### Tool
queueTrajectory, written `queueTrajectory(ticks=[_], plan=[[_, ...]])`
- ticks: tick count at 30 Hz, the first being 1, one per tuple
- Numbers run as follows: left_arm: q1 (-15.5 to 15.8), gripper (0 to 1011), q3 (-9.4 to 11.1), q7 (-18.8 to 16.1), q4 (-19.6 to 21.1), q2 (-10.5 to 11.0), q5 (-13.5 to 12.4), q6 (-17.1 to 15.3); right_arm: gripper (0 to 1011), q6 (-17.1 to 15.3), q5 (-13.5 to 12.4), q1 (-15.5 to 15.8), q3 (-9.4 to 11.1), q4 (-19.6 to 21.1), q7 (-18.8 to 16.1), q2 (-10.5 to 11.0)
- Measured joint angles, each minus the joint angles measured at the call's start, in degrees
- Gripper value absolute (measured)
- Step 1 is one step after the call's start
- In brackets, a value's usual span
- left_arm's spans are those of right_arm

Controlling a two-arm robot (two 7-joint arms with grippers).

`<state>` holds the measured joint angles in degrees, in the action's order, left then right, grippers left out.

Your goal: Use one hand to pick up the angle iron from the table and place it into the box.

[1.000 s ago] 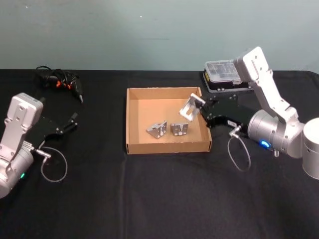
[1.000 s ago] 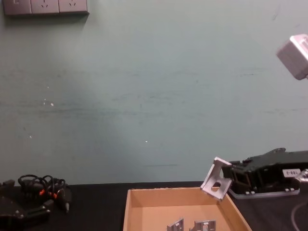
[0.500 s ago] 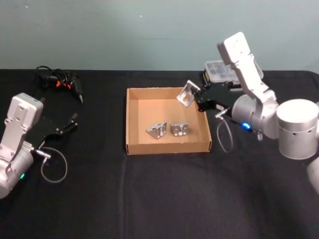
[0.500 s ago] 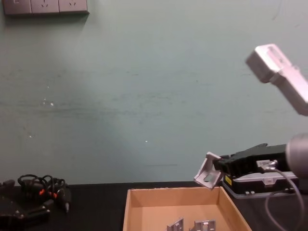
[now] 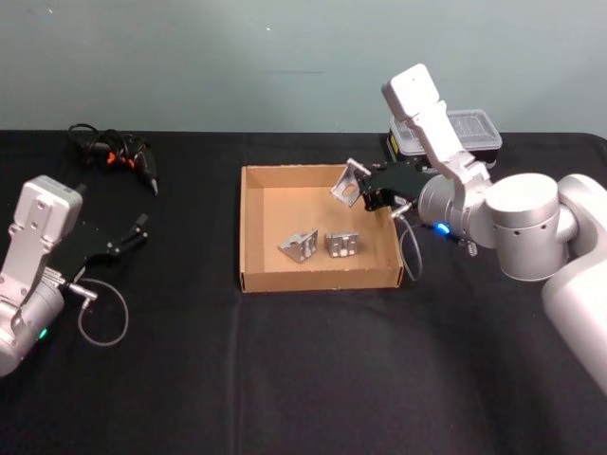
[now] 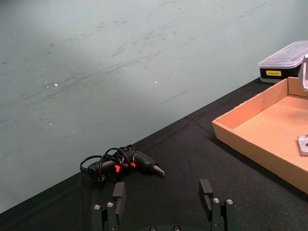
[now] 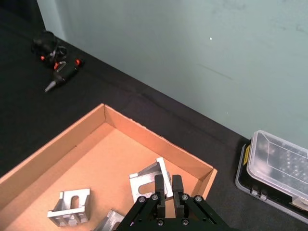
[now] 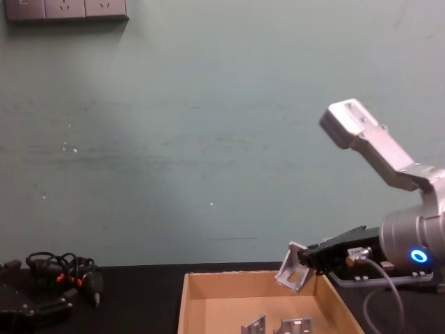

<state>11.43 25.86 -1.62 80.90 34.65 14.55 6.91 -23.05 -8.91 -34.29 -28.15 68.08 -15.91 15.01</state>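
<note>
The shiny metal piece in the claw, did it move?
Yes. The angle iron in the right claw moved toward the robot's left, farther in over the box, away from its right wall.

Right gripper (image 7: 168,188): fingertips closed on angle iron (image 7: 149,180), contact patch hidden behind fingers; bracket's lower part covered by gripper body in right wrist view. Chest view: box (image 8: 191,306) cut by bottom edge, only back part of floor in sight; two loose brackets (image 8: 281,325) beneath gripper show tops only. Plastic case (image 5: 455,133) behind gripper partly masked by arm; label too small to read. Left wrist view: box cut by right edge; left gripper (image 6: 163,198) fingers cut at bottom edge, apparently spread.
</note>
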Motion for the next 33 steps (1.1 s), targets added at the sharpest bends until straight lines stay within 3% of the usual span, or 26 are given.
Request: queueTrajectory(ticks=[11,24,33], plan=[[0.0,1000,0.0,0.0,0.0,0.0,0.0,0.0,108,0.1,3.0,-2.1,-1.3,-5.1,-0.9,-2.1],[0.0,1000,0.0,0.0,0.0,0.0,0.0,0.0,112,0.2,5.4,-2.6,-1.5,-7.3,-2.2,-3.1],[0.0,1000,0.0,0.0,0.0,0.0,0.0,0.0,378,1.2,6.0,-1.9,-0.4,-7.1,-2.6,-3.3]])
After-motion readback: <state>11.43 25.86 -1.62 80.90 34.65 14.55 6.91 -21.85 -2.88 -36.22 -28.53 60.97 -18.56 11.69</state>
